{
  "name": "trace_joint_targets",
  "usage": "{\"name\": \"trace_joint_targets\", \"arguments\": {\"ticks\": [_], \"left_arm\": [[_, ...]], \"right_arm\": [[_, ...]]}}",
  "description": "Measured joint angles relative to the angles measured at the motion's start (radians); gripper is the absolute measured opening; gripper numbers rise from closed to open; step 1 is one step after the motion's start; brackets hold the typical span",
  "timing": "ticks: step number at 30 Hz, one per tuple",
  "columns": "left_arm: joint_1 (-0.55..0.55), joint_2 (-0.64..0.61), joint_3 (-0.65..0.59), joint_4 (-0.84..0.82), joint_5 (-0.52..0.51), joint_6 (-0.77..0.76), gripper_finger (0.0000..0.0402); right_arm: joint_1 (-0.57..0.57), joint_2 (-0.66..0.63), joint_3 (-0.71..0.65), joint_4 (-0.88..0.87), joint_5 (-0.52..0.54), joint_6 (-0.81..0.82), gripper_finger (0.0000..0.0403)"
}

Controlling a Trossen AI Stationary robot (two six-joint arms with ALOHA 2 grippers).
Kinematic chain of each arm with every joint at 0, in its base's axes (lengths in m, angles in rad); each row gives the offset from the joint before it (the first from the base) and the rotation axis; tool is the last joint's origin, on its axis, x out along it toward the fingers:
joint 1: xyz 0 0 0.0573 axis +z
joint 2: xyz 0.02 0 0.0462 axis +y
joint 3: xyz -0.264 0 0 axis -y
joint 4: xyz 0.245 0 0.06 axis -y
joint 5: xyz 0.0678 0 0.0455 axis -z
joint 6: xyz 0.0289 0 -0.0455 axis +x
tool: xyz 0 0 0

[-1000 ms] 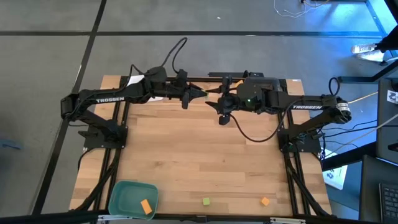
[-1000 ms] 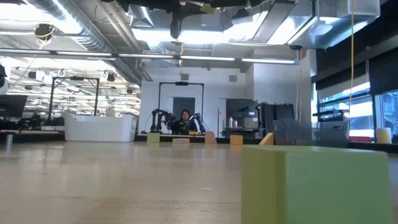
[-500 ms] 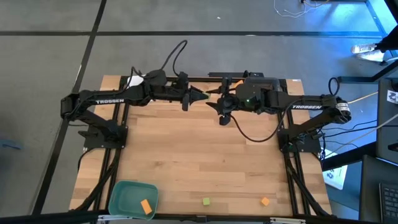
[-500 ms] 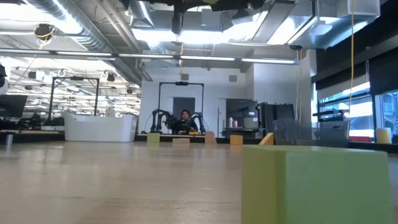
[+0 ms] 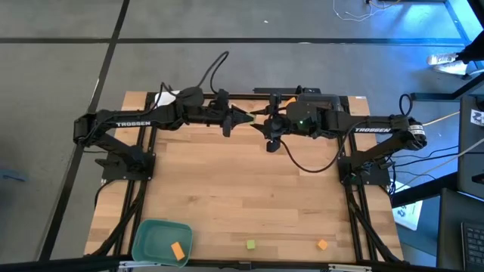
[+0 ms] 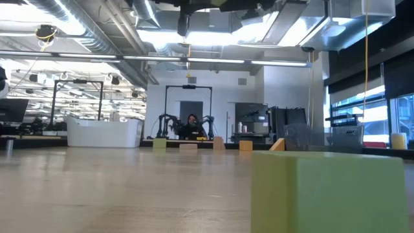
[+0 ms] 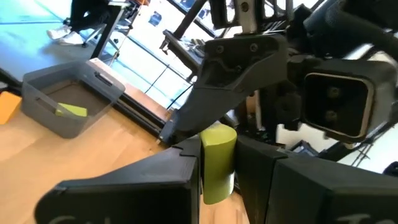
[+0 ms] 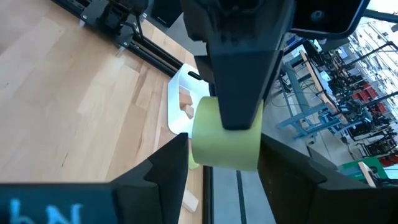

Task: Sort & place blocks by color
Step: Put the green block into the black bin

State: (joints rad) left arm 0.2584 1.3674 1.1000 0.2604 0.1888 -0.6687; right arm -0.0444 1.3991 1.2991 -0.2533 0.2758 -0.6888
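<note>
green block [image 7: 216, 163] | we are seeing it held above the table's far edge, clamped in the left gripper [image 5: 248, 115] | left gripper edging closer to the right gripper [image 5: 259, 115], whose fingers, still apart, are narrowing around the block, seemingly not yet gripping | we are judging a handover under way

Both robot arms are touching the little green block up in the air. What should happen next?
Probably the right tool should squeeze shut on the green block. The left tool pinches the block, and the right tool's fingers sit open on either side of it, so a firm grip comes before any letting go.
</note>
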Motion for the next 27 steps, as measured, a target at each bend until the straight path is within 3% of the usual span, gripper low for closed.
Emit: {"name": "trace_joint_targets", "arguments": {"ticks": [16,27], "left_arm": [[0.000,0.001,0.000,-0.025,-0.022,0.017,0.0045],[0.000,0.001,0.000,-0.036,-0.023,0.016,0.0045]], "right_arm": [[0.000,0.010,0.001,0.010,0.000,0.006,0.0179],[0.000,0.026,0.003,0.015,0.012,0.006,0.0137]]}}
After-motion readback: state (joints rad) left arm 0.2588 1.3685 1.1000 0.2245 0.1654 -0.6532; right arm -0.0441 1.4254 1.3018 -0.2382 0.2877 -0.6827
